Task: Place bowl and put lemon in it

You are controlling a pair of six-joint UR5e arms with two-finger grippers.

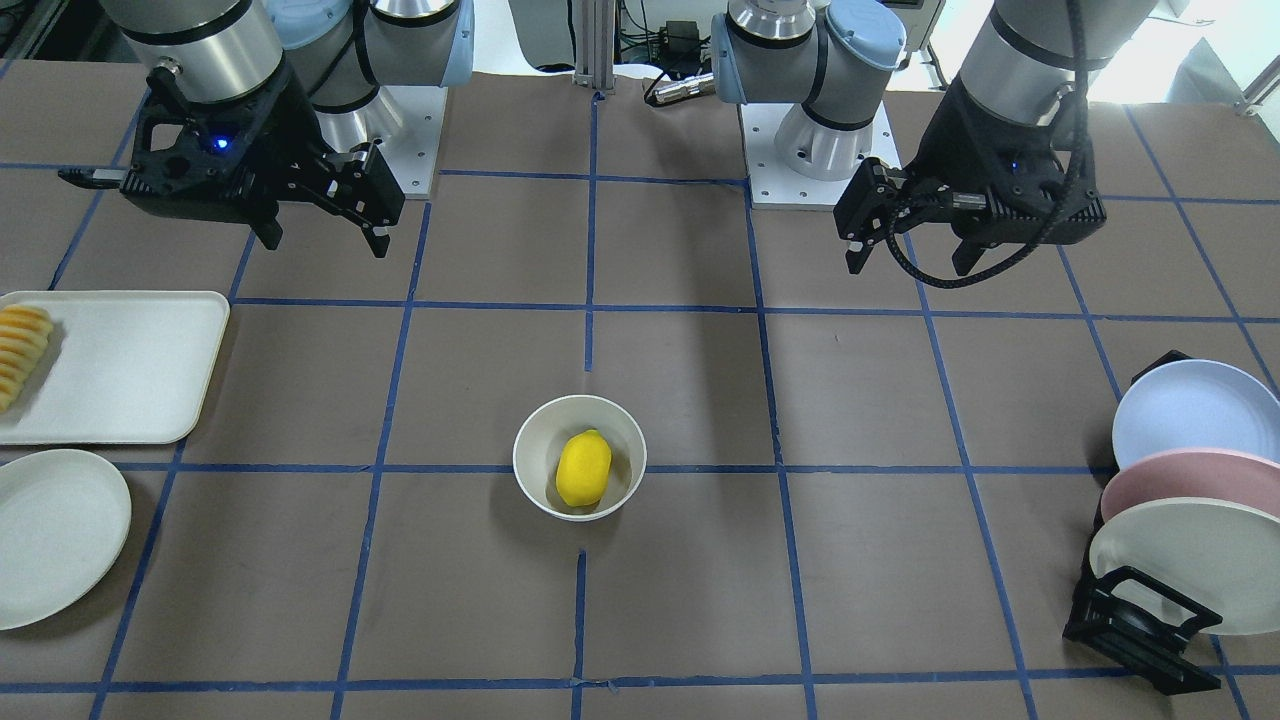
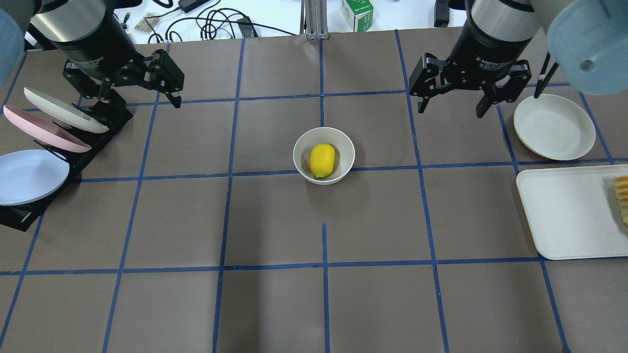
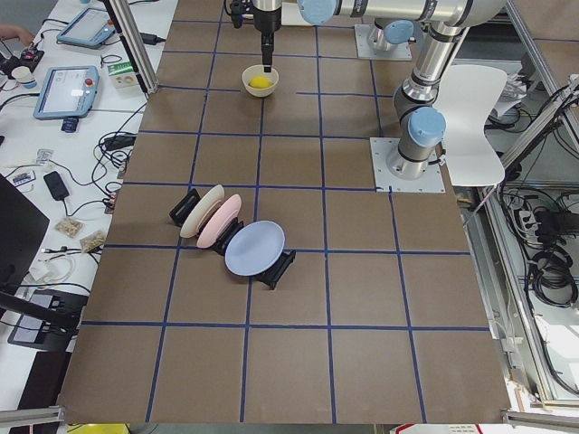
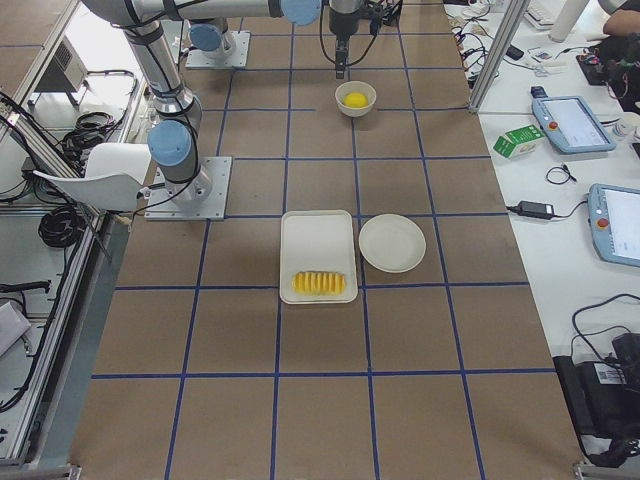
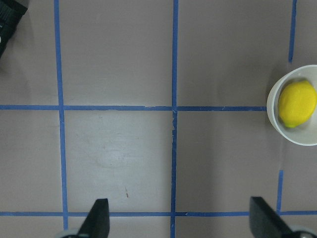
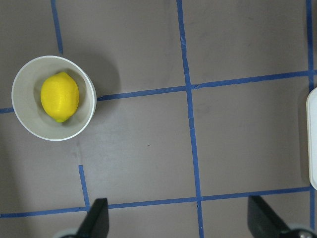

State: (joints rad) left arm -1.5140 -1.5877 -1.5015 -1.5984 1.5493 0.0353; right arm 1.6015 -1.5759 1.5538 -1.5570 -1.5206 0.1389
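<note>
The off-white bowl [image 1: 530, 440] stands upright near the table's middle, and the yellow lemon [image 1: 583, 468] lies inside it. They also show in the overhead view, bowl [image 2: 300, 149] and lemon [image 2: 322, 161]. My left gripper [image 2: 140, 95] is open and empty, raised above the table well to the bowl's left. My right gripper [image 2: 450, 112] is open and empty, raised to the bowl's right. The left wrist view has the bowl [image 5: 273, 111] at its right edge. The right wrist view has it [image 6: 20, 99] at upper left.
A black rack with blue, pink and cream plates [image 2: 39, 142] stands at the table's left, close under my left arm. A flat cream plate [image 2: 554, 126] and a white tray [image 2: 564, 211] with yellow-orange slices [image 2: 622, 198] lie at the right.
</note>
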